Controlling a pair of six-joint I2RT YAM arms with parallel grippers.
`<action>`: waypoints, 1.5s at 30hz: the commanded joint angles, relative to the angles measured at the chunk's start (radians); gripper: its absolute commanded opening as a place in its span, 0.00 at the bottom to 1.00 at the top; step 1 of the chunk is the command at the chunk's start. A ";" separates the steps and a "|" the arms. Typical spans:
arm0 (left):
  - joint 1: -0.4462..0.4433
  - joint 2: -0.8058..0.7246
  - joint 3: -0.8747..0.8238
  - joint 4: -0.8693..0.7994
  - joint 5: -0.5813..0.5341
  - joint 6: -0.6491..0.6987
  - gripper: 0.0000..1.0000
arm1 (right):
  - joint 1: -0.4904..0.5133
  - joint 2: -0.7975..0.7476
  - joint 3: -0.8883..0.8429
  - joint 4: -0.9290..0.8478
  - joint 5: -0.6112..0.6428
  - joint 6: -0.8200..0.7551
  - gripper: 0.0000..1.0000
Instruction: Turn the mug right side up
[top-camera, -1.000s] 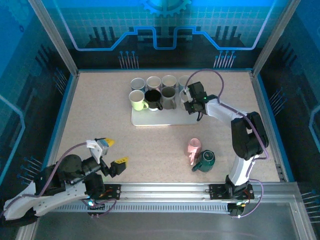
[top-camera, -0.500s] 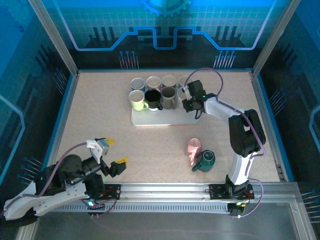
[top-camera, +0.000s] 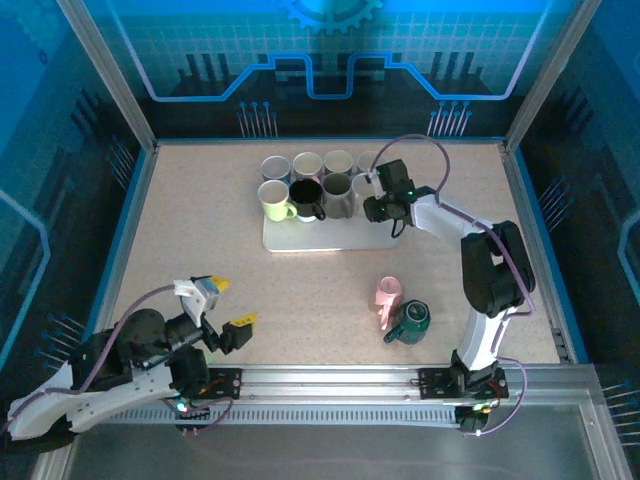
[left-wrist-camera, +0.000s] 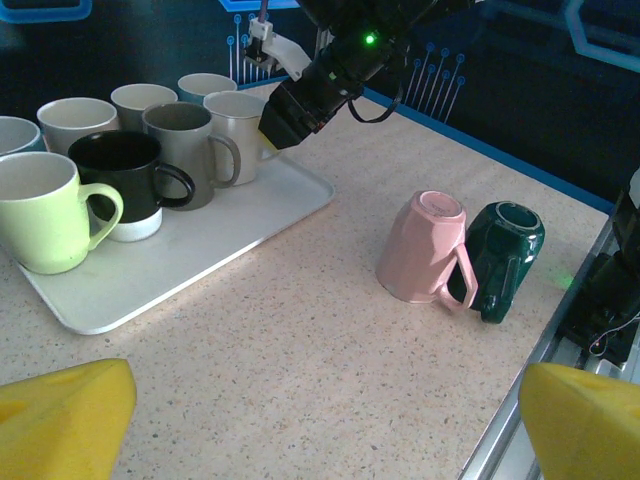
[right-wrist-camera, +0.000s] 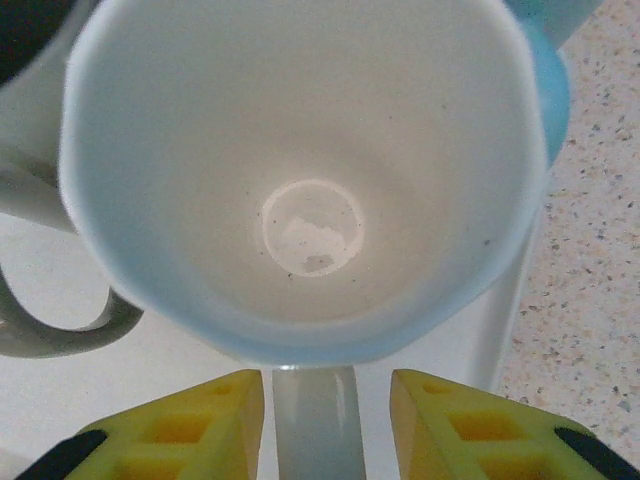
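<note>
A pale mug stands upright at the right end of the white tray, its mouth facing up. My right gripper hangs open over it, with the mug's handle between the yellow fingers and a gap beside each. From above, the right gripper sits at the tray's right end. A pink mug rests mouth down on the table and shows as the pink mug in the left wrist view. A dark green mug stands against it. My left gripper is open near the front left.
Several other mugs stand upright on the tray, among them a lime one and a black one. A metal rail runs along the near edge. Bare tabletop lies left of the tray.
The right gripper has shifted slightly toward the near side at the tray's right end. The left arm and the pink and green mugs have not moved.
</note>
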 joint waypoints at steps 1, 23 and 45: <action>-0.004 0.011 -0.009 0.022 -0.017 0.018 0.99 | -0.013 -0.070 -0.013 -0.009 0.033 0.023 0.40; -0.002 0.902 0.426 0.076 0.054 -0.321 0.99 | 0.150 -0.813 -0.221 -0.187 0.176 0.271 0.49; 0.041 1.955 1.258 -0.289 0.338 -0.408 0.99 | 0.088 -1.254 -0.354 -0.284 0.189 0.318 0.51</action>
